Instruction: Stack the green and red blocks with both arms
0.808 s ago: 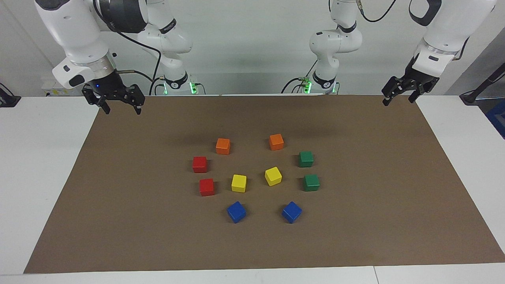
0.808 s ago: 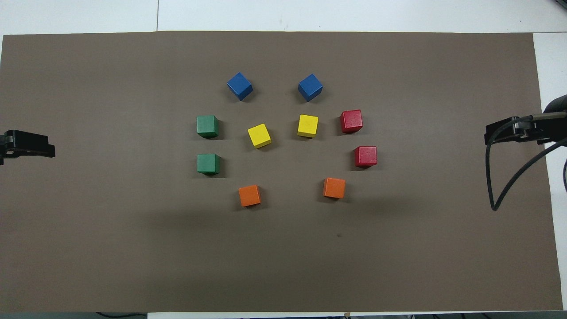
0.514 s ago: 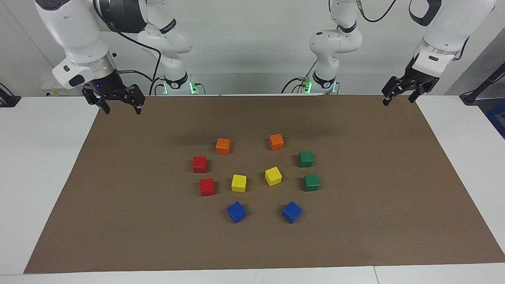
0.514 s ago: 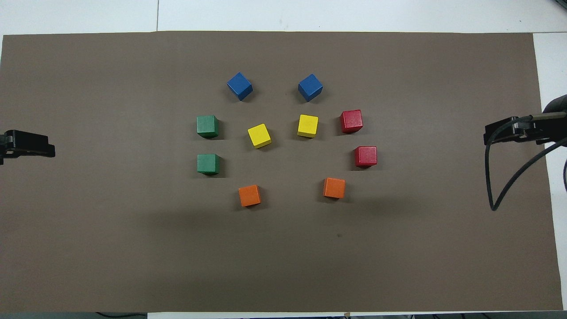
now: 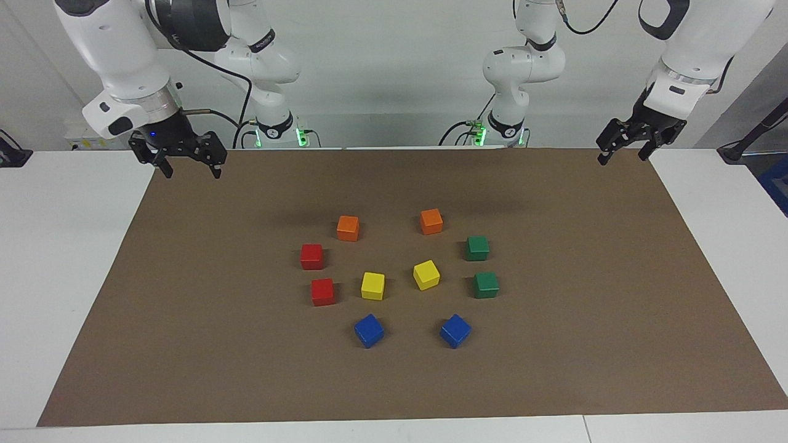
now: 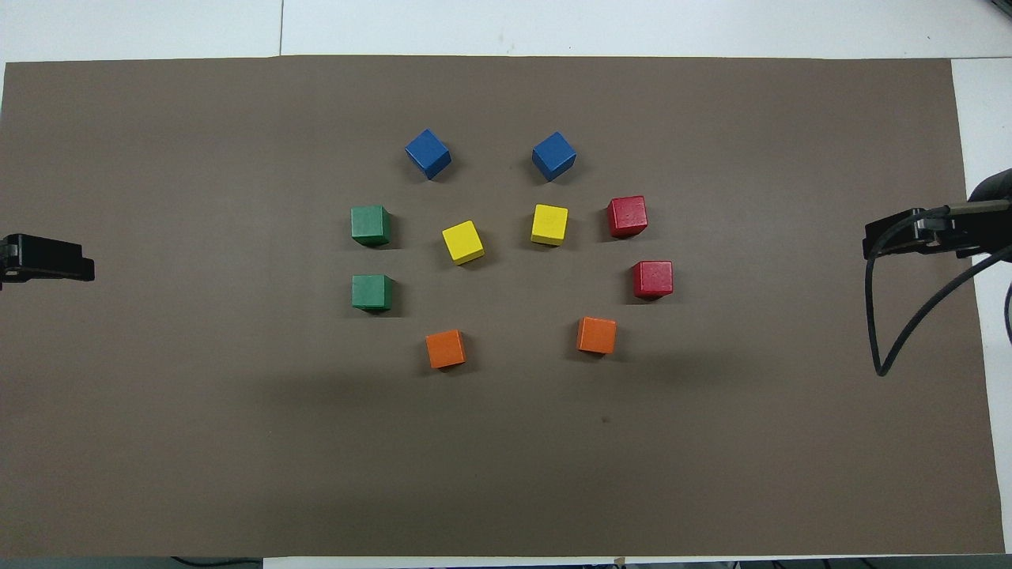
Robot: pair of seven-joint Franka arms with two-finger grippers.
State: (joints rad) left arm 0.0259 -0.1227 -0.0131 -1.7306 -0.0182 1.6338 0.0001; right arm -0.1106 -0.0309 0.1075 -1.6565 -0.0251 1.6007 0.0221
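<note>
Two green blocks point(image 5: 477, 248) point(image 5: 486, 285) sit apart on the brown mat toward the left arm's end of the cluster; they also show in the overhead view point(image 6: 370, 224) point(image 6: 371, 292). Two red blocks point(image 5: 311, 256) point(image 5: 322, 291) sit apart toward the right arm's end, and show in the overhead view too point(image 6: 653, 279) point(image 6: 628, 216). My left gripper point(image 5: 622, 156) point(image 6: 47, 259) hangs open and empty over the mat's edge at its own end. My right gripper point(image 5: 191, 172) point(image 6: 909, 235) hangs open and empty over the mat's edge at the right arm's end.
Two orange cubes point(image 5: 348, 227) point(image 5: 431, 221) lie nearest the robots. Two yellow cubes point(image 5: 372, 286) point(image 5: 426, 274) lie in the middle of the cluster. Two blue cubes point(image 5: 369, 330) point(image 5: 455, 330) lie farthest from the robots. The brown mat point(image 5: 585, 344) covers the white table.
My left gripper has drawn very slightly toward its own end of the table. The right gripper and all the cubes have stayed in place.
</note>
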